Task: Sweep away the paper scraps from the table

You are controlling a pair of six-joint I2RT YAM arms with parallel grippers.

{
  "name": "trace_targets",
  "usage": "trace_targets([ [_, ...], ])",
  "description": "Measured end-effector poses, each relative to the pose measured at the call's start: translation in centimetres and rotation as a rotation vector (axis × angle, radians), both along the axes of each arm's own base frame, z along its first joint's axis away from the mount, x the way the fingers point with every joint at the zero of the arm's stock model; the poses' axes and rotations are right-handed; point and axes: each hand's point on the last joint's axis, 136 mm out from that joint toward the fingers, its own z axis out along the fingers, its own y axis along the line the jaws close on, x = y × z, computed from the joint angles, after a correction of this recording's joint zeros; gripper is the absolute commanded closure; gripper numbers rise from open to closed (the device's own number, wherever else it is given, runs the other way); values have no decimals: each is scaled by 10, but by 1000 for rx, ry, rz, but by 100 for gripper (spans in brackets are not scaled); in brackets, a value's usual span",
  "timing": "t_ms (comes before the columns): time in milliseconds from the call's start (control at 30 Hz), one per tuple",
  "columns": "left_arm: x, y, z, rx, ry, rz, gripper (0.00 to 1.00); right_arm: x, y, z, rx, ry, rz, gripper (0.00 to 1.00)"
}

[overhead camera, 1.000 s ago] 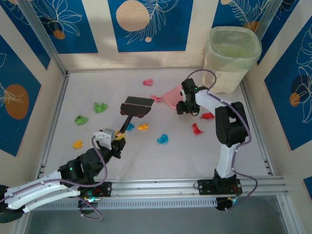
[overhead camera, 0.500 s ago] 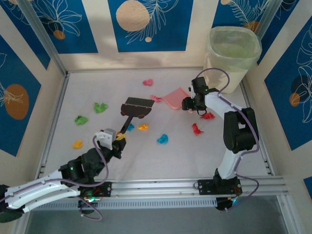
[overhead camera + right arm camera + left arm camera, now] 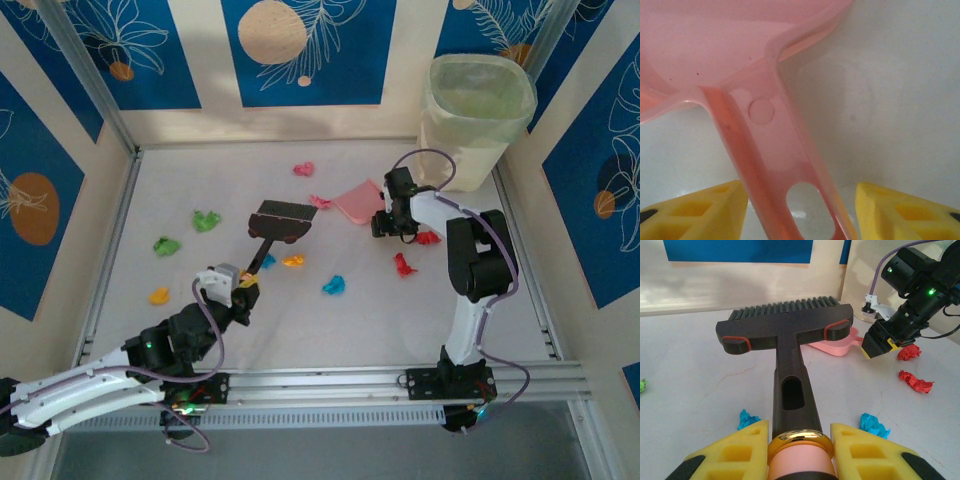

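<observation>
Top external view, item list.

Left arm: lies low along the near-left of the table [image 3: 350, 320], reaching diagonally toward the centre.

Left gripper [image 3: 240, 288]: pinched on the handle end of the brush [image 3: 279, 220]. The left wrist view shows both yellow pads [image 3: 742, 447] pressed against the handle's pink, gold-ringed end.

Brush: dark, its handle running far-right from the gripper. The head sits at mid-table with the bristles on its far edge.

Right arm: stands up from its base at the near right, bends at the elbow and reaches far-left, with the wrist low over the surface.

Right gripper [image 3: 383, 222]: spread, straddling the handle of the dustpan [image 3: 355, 202]. In the right wrist view the handle passes between the yellow fingers [image 3: 905, 210], close against one, with bare table showing between it and the other.

Dustpan: pink, flat on the table, just right of the brush head.

Paper scraps [image 3: 333, 285]: loose on the table.
- One pink at the far middle, and one pink just beside the dustpan's left edge.
- Two green and one orange on the left.
- One orange and one blue by the brush handle.
- One blue nearer the centre.
- Two red just near-right of the right gripper.

Waste bin [image 3: 475, 110]: pale, in the far-right corner.
</observation>
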Motion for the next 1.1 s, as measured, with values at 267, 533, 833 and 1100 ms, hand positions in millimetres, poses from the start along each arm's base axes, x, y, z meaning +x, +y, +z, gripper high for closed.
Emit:
trace_targets([
  [267,0,0,0,0,0,0,100,5,9,-1,-35,-8,44,57],
  [533,0,0,0,3,-2,0,100,4,9,-3,-62,-7,62,73],
  [833,1,-1,1,11,-11,-3,100,-4,21,13,-76,-41,88,89],
  [1100,0,0,3,-4,-18,-4,100,-39,45,103,26,-207,78,98],
])
